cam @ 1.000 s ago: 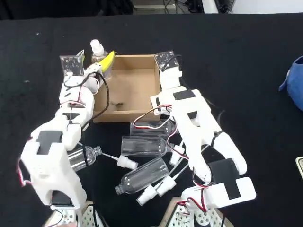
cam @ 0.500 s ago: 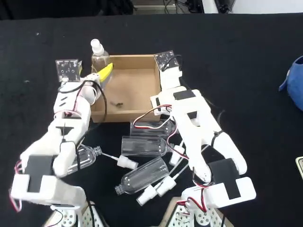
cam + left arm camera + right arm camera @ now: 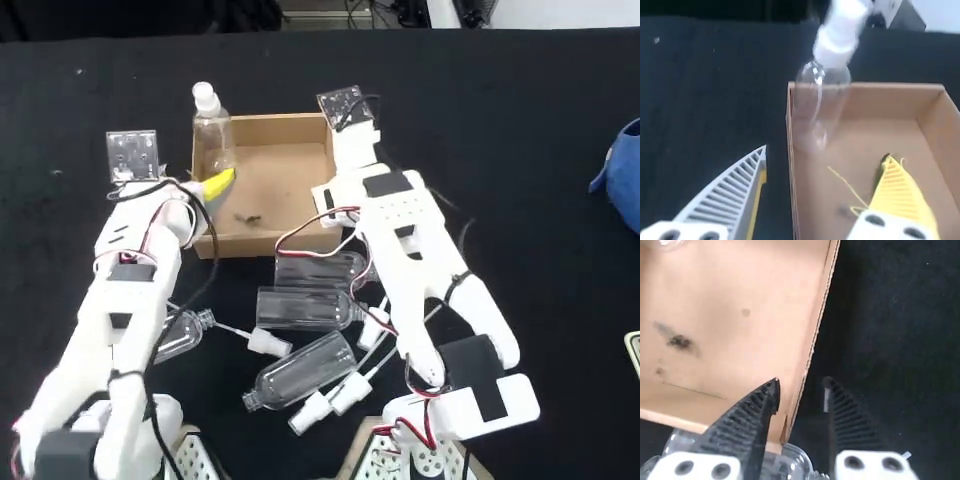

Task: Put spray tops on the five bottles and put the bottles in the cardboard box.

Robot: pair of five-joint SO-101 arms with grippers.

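Left gripper has backed off, jaws apart; the capped bottle stands straight ahead in the cardboard box corner. Right gripper, jaws also apart, straddles the opposite wall.

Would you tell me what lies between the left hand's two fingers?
A side wall of the box stands between them, seen in the left wrist view.
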